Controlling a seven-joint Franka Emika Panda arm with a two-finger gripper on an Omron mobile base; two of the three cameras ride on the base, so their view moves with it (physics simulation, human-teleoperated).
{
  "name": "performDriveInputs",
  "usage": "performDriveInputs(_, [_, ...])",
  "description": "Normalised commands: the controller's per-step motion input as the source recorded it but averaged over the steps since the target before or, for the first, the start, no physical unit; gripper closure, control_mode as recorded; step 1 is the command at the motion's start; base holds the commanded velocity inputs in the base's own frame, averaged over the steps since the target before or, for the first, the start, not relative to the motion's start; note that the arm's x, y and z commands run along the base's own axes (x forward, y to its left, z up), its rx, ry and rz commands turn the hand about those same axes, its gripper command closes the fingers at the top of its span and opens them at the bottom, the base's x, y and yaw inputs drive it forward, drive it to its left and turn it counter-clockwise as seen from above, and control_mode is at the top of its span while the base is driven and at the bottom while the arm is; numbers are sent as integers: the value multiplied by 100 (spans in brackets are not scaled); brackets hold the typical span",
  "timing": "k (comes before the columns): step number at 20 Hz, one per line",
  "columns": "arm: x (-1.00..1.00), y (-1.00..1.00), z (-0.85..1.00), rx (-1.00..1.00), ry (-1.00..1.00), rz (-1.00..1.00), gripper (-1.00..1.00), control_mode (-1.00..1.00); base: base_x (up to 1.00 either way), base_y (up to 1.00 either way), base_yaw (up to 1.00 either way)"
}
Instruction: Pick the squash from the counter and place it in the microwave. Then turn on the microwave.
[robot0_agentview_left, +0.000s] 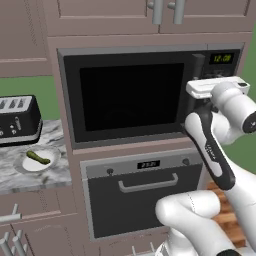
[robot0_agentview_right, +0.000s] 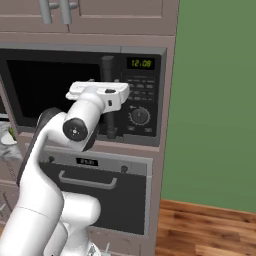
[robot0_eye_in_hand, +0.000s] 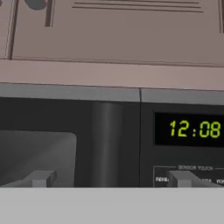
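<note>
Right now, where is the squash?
In the left base view the squash lies on a white plate on the counter, below the toaster and left of the microwave.

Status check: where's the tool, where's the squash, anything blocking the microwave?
Tool open, empty, at microwave handle. Squash on plate, counter, by toaster. Microwave door shut.

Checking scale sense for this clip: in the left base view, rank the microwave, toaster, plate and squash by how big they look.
1. Microwave, by far the largest.
2. Toaster, partly cut off at the frame edge.
3. Plate.
4. Squash, lying on the plate, smallest.
</note>
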Motion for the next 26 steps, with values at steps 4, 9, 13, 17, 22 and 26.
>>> performDriveInputs(4, [13, 0, 14, 1, -3, 0, -100, -100, 0, 0, 0])
performDriveInputs(9, [30, 0, 0, 0, 0, 0, -100, -100, 0, 0, 0])
performDriveInputs(13, [33, 0, 0, 0, 0, 0, -100, -100, 0, 0, 0])
performDriveInputs(17, [26, 0, 0, 0, 0, 0, -100, -100, 0, 0, 0])
performDriveInputs(22, [25, 0, 0, 0, 0, 0, -100, -100, 0, 0, 0])
performDriveInputs(26, [13, 0, 0, 0, 0, 0, -100, -100, 0, 0, 0])
